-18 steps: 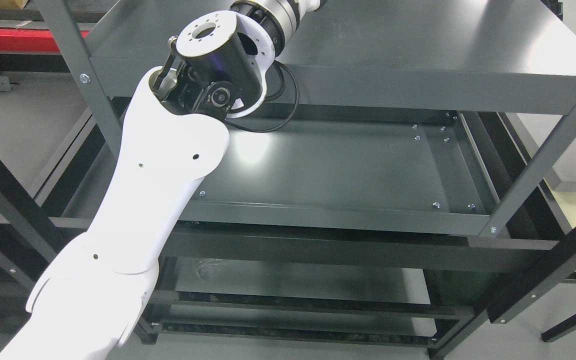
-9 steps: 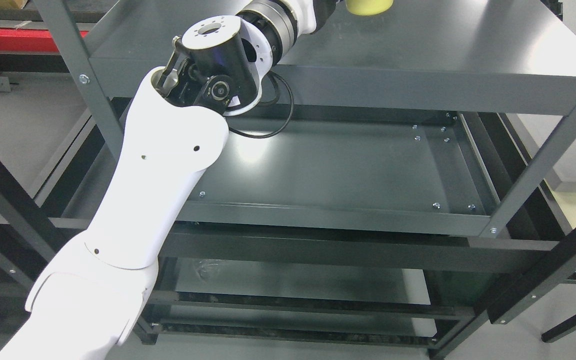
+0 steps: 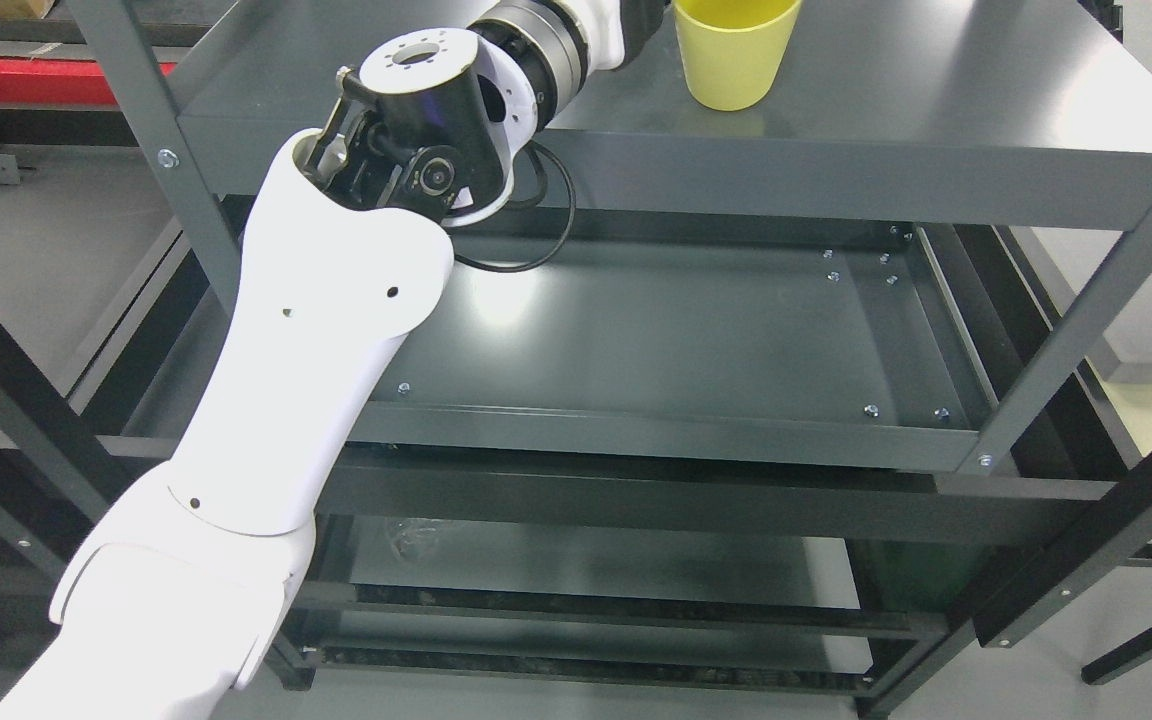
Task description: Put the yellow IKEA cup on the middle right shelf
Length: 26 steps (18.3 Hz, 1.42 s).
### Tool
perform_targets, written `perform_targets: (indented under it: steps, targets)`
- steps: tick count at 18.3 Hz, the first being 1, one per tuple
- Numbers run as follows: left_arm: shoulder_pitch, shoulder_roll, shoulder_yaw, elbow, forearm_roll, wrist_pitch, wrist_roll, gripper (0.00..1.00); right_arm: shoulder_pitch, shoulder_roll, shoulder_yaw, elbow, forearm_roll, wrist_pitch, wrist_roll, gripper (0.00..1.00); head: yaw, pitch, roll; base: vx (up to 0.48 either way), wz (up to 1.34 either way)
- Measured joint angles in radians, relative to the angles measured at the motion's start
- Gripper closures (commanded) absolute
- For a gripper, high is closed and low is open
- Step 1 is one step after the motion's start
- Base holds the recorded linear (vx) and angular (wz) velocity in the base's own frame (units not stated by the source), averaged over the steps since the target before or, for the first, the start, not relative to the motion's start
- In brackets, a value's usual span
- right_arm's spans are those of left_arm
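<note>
A dark grey metal rack (image 3: 696, 170) fills the view, its posts running down at both sides and several shelves stacked one under another. The left arm (image 3: 306, 380) comes up from the lower left in a white shell, bends at a black and silver joint, and reaches away over the top shelf (image 3: 936, 90) towards the upper edge. The left hand (image 3: 648, 18) shows only as a dark sliver at that edge, so I cannot tell whether its fingers are spread, curled or gripping anything. Just beside it, to the right, stands the yellow cup (image 3: 734, 52), upright with its base on the top shelf and its rim cut off by the edge. The shelf below the hand (image 3: 676, 340) lies bare, a black cable (image 3: 536, 245) looping down over its back left part.
</note>
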State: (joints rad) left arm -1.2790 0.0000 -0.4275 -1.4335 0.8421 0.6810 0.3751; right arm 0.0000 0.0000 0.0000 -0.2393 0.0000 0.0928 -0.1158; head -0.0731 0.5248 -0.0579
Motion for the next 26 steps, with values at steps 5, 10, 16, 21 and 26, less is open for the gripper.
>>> perform_targets:
  steps: [5,10,16,21,26]
  targets:
    - [-0.002,0.000,0.051,-0.031,-0.049,0.001,0.000,0.02,0.000,0.000,0.000,0.000,0.000,0.000,0.000,0.01,0.0000,0.000,0.000,0.000,0.00]
    - [-0.002,0.000,0.099,-0.083,-0.072,0.001,-0.014,0.02,0.000,0.000,0.000,0.000,0.000,0.000,0.000,0.01,0.0000,0.000,0.000,0.000,0.00]
    - [0.022,0.000,0.144,-0.136,-0.081,0.017,-0.348,0.03,0.000,0.000,0.000,0.000,0.000,0.000,0.000,0.01,0.0000,0.000,0.000,0.000,0.00]
    - [0.055,0.001,0.176,-0.164,-0.084,0.028,-0.796,0.06,0.000,0.000,0.000,0.000,0.000,0.000,0.000,0.01,0.0000,0.000,0.000,0.000,0.00]
    - [0.153,0.025,0.138,-0.183,-0.084,0.029,-1.154,0.06,0.000,0.000,0.000,0.000,0.000,0.000,0.000,0.01,0.0000,0.000,0.000,0.000,0.00]
